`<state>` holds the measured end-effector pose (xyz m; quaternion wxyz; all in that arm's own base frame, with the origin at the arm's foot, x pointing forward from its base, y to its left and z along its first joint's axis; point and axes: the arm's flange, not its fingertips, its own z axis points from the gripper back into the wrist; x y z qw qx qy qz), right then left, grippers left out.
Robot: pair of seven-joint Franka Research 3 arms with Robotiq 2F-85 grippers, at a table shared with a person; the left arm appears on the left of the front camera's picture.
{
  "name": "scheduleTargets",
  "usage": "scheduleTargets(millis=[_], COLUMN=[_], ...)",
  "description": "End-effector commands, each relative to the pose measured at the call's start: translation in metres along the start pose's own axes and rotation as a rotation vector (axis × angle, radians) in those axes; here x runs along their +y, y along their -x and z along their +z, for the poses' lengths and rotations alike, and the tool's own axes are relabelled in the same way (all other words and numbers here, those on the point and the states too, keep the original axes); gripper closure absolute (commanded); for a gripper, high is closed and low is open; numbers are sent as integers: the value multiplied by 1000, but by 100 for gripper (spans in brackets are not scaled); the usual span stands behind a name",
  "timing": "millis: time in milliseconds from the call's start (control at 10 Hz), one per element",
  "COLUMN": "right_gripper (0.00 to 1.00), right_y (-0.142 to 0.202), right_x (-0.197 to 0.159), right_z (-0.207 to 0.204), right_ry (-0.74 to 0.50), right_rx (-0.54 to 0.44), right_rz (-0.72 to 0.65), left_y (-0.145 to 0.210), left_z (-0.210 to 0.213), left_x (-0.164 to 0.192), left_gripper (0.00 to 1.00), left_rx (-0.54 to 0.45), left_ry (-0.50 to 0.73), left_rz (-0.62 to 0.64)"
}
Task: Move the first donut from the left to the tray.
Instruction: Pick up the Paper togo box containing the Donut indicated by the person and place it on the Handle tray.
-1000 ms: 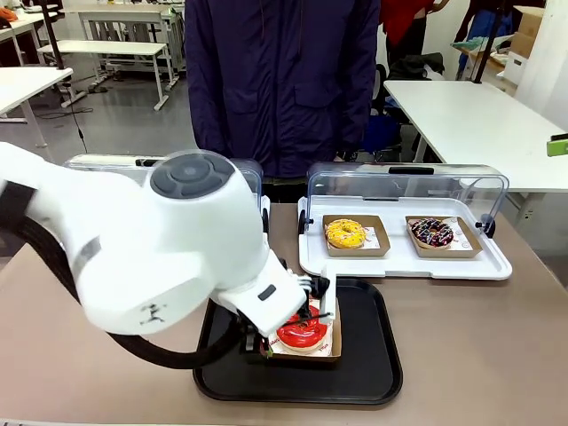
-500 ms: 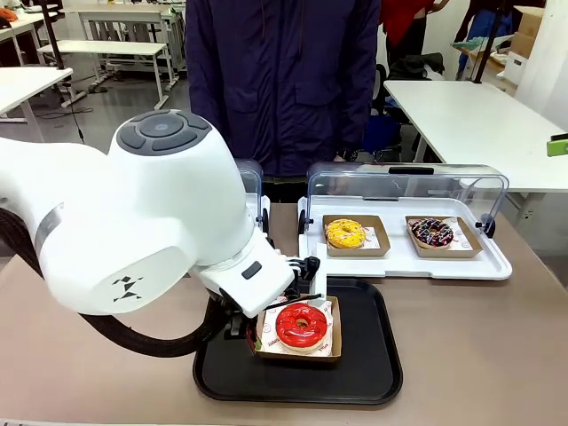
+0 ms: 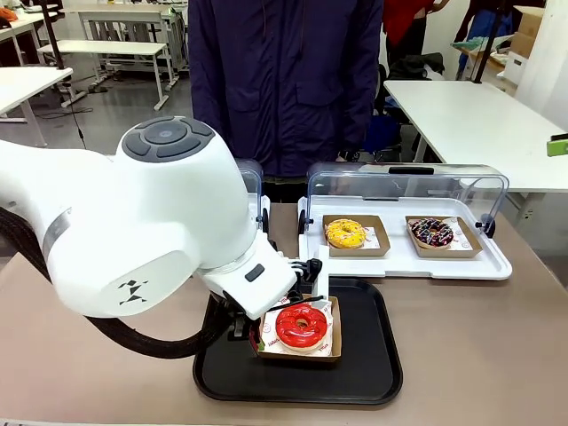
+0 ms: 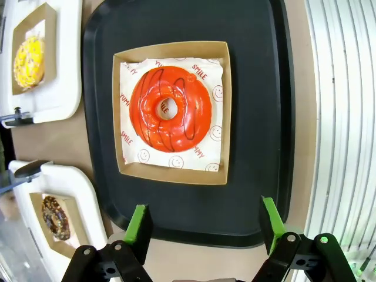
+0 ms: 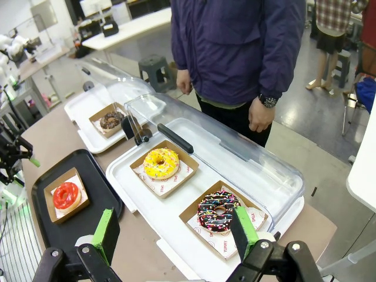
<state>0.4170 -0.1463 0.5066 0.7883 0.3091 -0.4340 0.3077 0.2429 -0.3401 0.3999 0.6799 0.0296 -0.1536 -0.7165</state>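
Brown and bare at its near edge, the table carries a black tray just in front of a white display tray with a clear domed lid, where a yellow donut and a sprinkled chocolate donut sit in their cardboard holders. A person in a dark jacket stands at the far side. The red-glazed donut rests in its brown holder on a white printed liner, flat on the tray floor, roughly central and clear of the rim. The left gripper hangs over the tray's edge with its jaws apart and empty, nothing between the green pads. The right gripper hovers well off to the side, facing the display tray, jaws likewise apart, holding nothing.

Judged from this, the placing step is done and the donut has been let go. What remains looks like a clean retreat: lifting the left arm straight up and away so the fingers do not catch the holder's wall or nudge the tray
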Motion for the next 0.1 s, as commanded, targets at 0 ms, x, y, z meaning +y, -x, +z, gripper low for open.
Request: scheduleTargets(millis=[0], right_gripper=[0], right_y=[-2], right_x=[-1], right_z=[-2], right_ry=[-1], right_rx=[-26], right_rz=[9], left_y=[-2], left_z=[0], left_x=[-1], left_gripper=[7], left_rx=[-2], left_ry=[-14], left_rz=[-2])
